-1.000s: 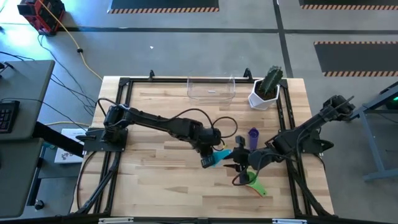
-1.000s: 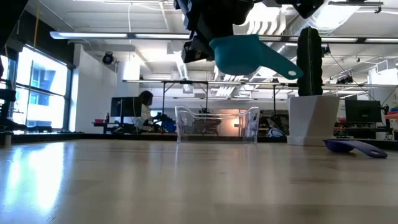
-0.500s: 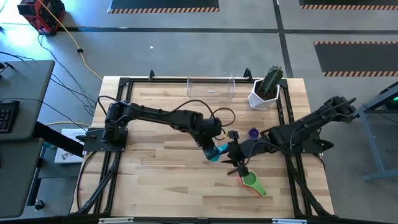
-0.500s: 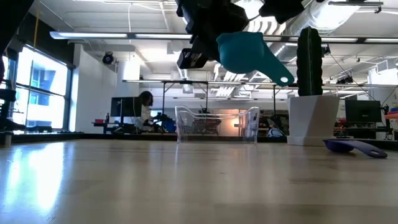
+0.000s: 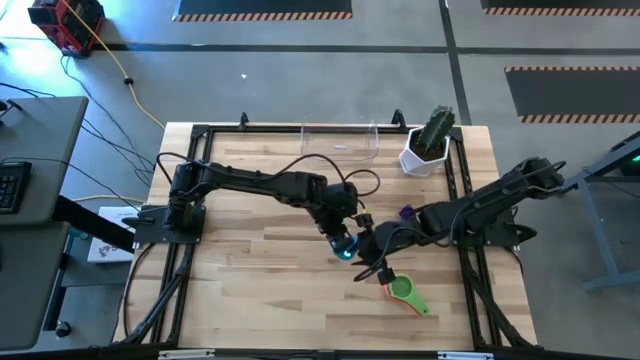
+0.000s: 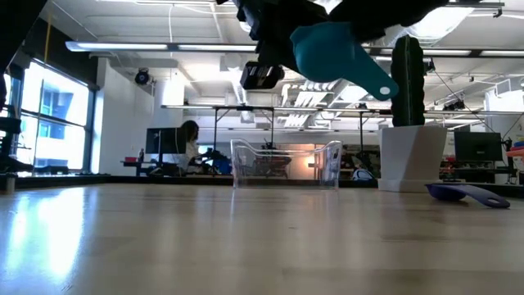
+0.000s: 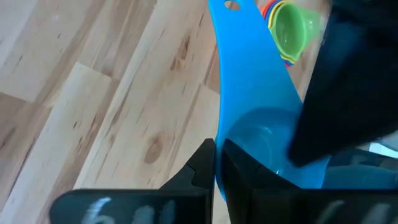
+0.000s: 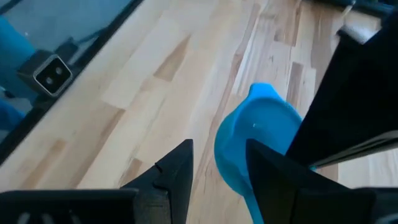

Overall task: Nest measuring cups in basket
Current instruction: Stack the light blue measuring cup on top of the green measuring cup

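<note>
Left gripper [image 5: 345,243]: over the table's middle, held above the wood, fingers [image 7: 202,171] pinched shut on the rim of the teal cup [image 5: 346,246].
Teal cup: off the table in the left gripper's hold; in the low view [image 6: 327,51] it hangs high, handle slanting down to the right; in the left wrist view [image 7: 255,118] the long flat handle runs away from the fingers toward the stack.
Right gripper [image 5: 368,268]: just right of and nearer than the teal cup, fingers [image 8: 177,171] apart and holding nothing; the teal cup [image 8: 258,140] shows just beyond them, not between them.
Stack [image 5: 403,291]: green cup on top of red, orange and yellow ones, lying on the near right part of the table, just near-right of the right gripper; in the left wrist view [image 7: 291,31] the coloured rims show under the green one.
Purple cup [image 5: 406,213]: on the table right of centre, beside the right arm; in the low view [image 6: 467,193] it lies flat at far right.
Basket [image 5: 340,142]: at the far edge, centre, clear and with no cup in it; low view [image 6: 286,164].
Cactus pot [image 5: 428,142]: far right, just right of the basket.
Person [image 6: 190,141]: in the room behind the table, far left of the basket.
</note>
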Robot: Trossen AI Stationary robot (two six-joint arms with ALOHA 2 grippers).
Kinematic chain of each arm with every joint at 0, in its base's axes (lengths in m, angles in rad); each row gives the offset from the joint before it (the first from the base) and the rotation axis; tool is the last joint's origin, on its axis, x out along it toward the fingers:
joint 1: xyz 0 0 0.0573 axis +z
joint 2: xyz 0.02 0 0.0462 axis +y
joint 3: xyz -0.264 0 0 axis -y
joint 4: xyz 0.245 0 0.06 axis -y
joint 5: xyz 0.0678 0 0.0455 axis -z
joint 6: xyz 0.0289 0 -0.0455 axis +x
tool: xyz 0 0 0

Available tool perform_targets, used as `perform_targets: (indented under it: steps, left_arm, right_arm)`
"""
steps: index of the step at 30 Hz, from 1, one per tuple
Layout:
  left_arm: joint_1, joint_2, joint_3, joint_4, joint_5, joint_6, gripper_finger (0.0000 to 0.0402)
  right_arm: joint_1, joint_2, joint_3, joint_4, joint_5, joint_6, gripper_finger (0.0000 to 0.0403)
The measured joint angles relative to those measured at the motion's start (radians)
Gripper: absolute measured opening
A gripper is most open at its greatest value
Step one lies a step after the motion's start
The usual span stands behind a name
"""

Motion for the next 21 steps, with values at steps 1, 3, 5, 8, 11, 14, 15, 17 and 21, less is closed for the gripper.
perform_targets:
  steps: [1,3,5,8,11,14,15,17,21]
  left_arm:
    - [0.0,0.0,0.0,0.0,0.0,0.0,0.0007]
    - [0.0,0.0,0.0,-0.009,0.0,-0.001,0.0007]
    - [0.0,0.0,0.0,-0.015,0.0,-0.001,0.0007]
    - [0.0,0.0,0.0,-0.014,0.0,-0.001,0.0007]
    - [0.001,0.0,0.0,-0.013,-0.002,-0.002,0.0007]
    - [0.001,0.0,0.0,-0.01,-0.003,0.0,0.0007]
    - [0.001,0.0,0.0,-0.006,-0.003,0.001,0.0007]
    - [0.001,0.001,0.0,0.001,-0.005,0.001,0.0008]
    - [0.001,0.001,0.0,0.005,-0.018,-0.003,0.0011]
  right_arm:
    - [0.0,0.006,0.0,-0.004,0.0,0.0,0.014]
    - [0.0,0.017,0.0,-0.002,0.005,-0.001,0.014]
    - [0.0,0.019,0.0,-0.001,0.01,0.0,0.0139]
    - [0.0,0.018,0.0,0.004,0.019,0.0,0.0124]
    - [0.0,0.018,0.0,0.01,0.022,0.004,0.0088]
    - [0.0,0.018,0.0,0.015,0.022,0.013,0.0043]
    - [0.0,0.018,0.001,0.018,0.021,0.01,0.0029]
    - [0.0,0.018,0.001,0.021,0.023,0.006,0.0012]
    - [0.003,0.018,0.001,0.019,0.041,0.011,0.0012]
